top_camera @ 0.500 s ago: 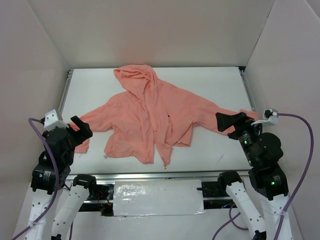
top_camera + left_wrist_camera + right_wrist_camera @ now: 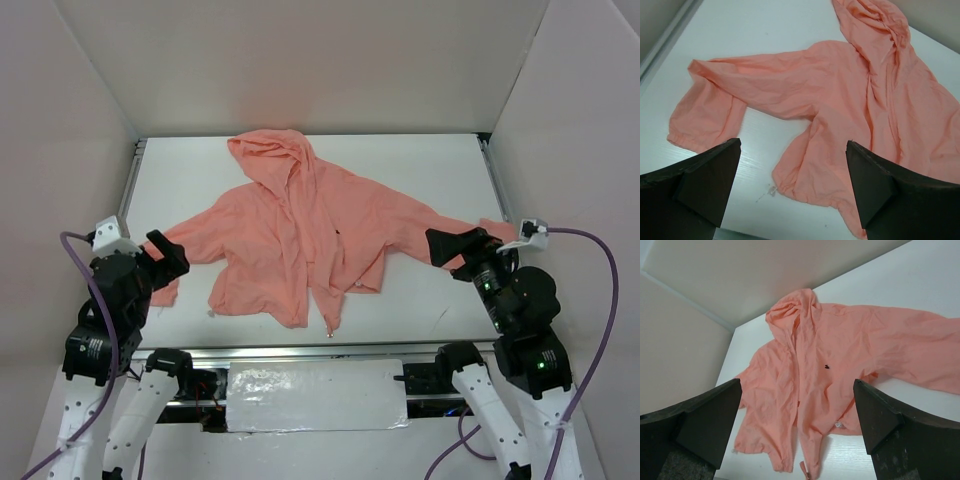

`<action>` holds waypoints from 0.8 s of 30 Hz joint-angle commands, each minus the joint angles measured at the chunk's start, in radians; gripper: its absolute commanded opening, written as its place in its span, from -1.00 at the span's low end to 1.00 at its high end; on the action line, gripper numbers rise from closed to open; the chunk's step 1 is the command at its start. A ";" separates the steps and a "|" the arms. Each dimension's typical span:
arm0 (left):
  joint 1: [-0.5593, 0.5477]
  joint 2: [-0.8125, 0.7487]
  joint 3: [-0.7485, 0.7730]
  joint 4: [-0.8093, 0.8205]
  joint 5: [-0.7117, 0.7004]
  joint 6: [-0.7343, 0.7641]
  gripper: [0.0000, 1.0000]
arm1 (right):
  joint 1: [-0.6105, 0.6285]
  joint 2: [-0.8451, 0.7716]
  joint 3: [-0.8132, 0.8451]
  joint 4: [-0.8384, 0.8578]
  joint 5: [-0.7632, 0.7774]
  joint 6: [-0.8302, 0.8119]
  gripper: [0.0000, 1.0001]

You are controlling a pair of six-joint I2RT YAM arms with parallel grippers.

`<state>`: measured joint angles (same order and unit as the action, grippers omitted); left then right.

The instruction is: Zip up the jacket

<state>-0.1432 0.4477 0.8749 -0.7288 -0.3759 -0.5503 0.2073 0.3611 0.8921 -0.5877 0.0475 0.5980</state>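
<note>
Salmon-pink jacket (image 2: 300, 225) has not moved since half a second ago; it lies spread on the white table (image 2: 440, 170), hood pointing away from the arms. What did change is small. The left gripper (image 2: 792, 142) has shifted a little toward the jacket, and the right gripper (image 2: 797, 381) has slid slightly toward the left. Both stand with fingers spread wide and hold nothing.

The jacket is ahead of both grippers and between them. One sleeve cuff (image 2: 680, 135) lies just ahead of the left gripper's outer finger. The other sleeve runs under and beyond the right gripper, and from above I can see its end near the right wall. In the right wrist view that sleeve is cut off at the frame edge. In the left wrist view the far half of the jacket is cut off too.

The front hangs apart near the hem, where a narrow strip (image 2: 331, 322) sticks out toward the arms. The zipper itself I can make out in the right wrist view. A small dark logo (image 2: 826, 367) sits on the chest.
</note>
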 commanded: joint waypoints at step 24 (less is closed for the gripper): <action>-0.935 0.914 -0.063 0.325 -0.107 -0.510 0.67 | 0.012 0.134 -0.085 0.083 -0.103 -0.053 1.00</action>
<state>-1.0744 1.3445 0.8131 -0.4934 -0.4942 -1.0252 0.2100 0.5068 0.8223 -0.5598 -0.0647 0.5747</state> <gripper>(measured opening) 0.849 0.999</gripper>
